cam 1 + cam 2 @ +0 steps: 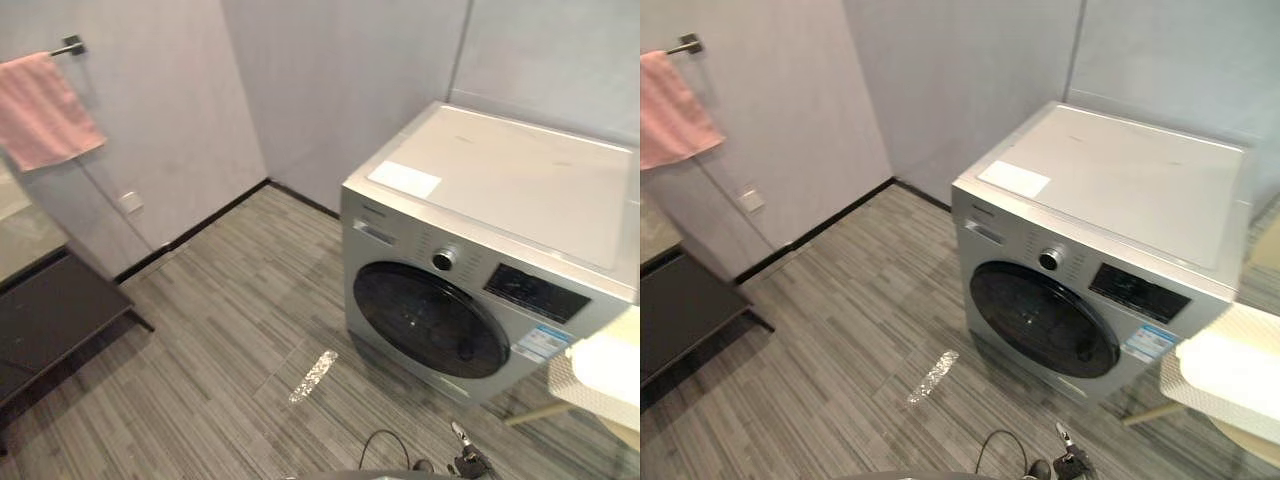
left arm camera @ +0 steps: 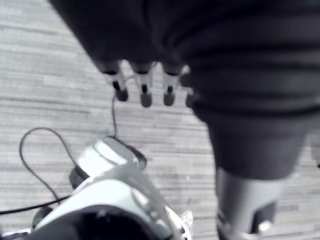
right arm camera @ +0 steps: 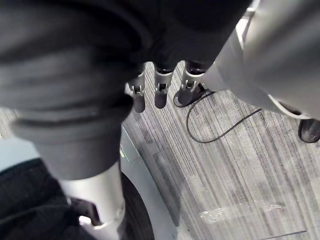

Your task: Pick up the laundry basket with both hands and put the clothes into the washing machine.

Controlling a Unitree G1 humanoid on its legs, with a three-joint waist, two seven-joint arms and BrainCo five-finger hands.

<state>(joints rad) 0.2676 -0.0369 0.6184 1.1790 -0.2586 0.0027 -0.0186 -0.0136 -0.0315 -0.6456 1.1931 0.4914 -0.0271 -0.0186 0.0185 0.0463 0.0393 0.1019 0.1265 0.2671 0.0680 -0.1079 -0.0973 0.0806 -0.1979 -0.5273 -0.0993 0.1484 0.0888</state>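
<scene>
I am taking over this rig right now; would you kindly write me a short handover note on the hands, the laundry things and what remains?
Left hand: open, fingers relaxed, holding nothing.
Right hand: open, also empty.
Laundry basket: white mesh, to the robot's right of the washing machine, cut off by the edge of the view, with pale cloth in it.
Door of the machine: shut.
Done: nothing yet; the basket is untouched.
Left: take the basket with both hands, get the door open, put the clothes in.
</scene>
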